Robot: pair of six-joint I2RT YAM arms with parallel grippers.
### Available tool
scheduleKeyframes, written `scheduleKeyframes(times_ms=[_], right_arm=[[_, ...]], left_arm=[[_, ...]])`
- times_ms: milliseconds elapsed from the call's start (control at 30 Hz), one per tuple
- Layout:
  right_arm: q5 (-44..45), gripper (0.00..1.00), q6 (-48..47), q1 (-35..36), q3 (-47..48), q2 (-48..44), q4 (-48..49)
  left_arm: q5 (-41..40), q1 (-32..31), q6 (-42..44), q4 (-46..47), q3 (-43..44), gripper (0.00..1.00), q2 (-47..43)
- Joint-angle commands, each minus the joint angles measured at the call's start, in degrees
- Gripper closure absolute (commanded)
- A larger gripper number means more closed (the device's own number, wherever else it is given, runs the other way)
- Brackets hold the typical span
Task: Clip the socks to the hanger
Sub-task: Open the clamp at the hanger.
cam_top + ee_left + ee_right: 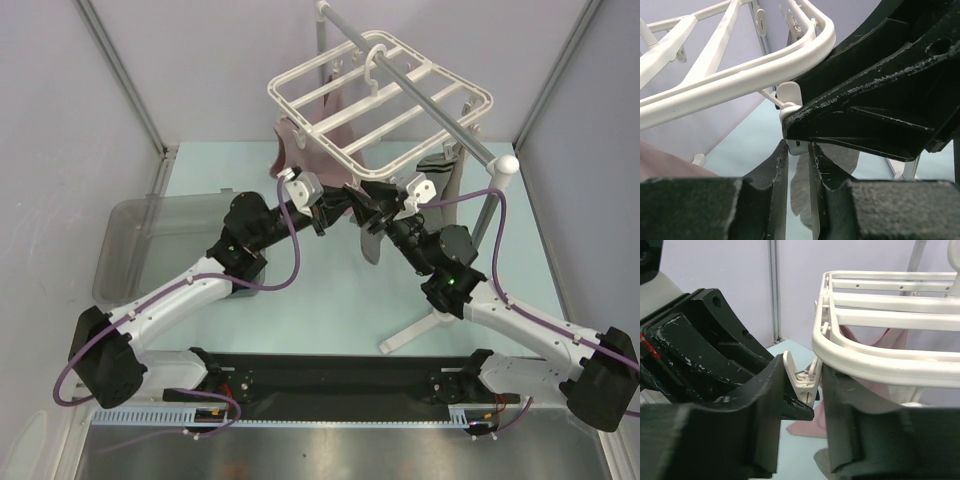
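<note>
White plastic clip (802, 380), under the near rim of the hanger (880, 365), sits between the pads of the right gripper (805, 390). Both pads look to be on its wings, so logged as closing on the clip. Whether the clip mouth is parted: cannot tell, it is hidden by the fingers.

Other arm: the left gripper (799, 150) has its jaws nearly together, pinching the lower end of the white clip; the grey sock (371, 246) is behind, not held. The tips are on the clip, close against a right finger. Mauve cloth (322, 150) hangs behind, not involved.

Step judged: grip the clip with both grippers.

Risks:
1. Pads may catch only the wing edges; a slip lets the clip snap shut ahead of the hem.
2. Hanger hangs by 1 hook (374, 55); an upward push from either arm may swing it and drag the clip off line.
3. 2 grippers crowd 1 spot; fingers may block each other.
4. Shallow bite on the hem; the sock drops once the left lets go.
</note>
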Motion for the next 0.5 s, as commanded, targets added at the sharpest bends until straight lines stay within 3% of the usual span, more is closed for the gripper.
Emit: scheduleKeyframes(times_ms=[0,33,133,200,333,467], right_arm=[[2.4,0.68,1.0,0.0,0.8,0.1,4.0],[2.4,0.85,0.9,0.0,1.1,0.1,3.4],[3.5,1.0,1.9,-0.2,1.3,0.2,3.2],[3.8,1.0,3.0,-0.4,1.9,0.2,2.0],[4.2,1.0,4.7,-0.6,2.3,-0.1,0.1],[4.0,1.0,6.1,-0.9,2.0,-0.4,-0.7]], left_arm=[[1.1,-1.1,1.2,-1.8,2.8,1.0,0.7],[1.1,-1.1,0.9,-2.2,3.3,0.96,0.7],[0.7,-1.1,-0.2,-4.4,4.0,0.69,0.7],[-0.3,-1.1,-0.2,-6.2,3.6,0.56,-0.4],[-1.7,-0.8,-1.2,-7.9,0.5,0.48,-5.1],[-3.7,1.9,-7.4,-10.1,-3.4,0.46,-12.3]])
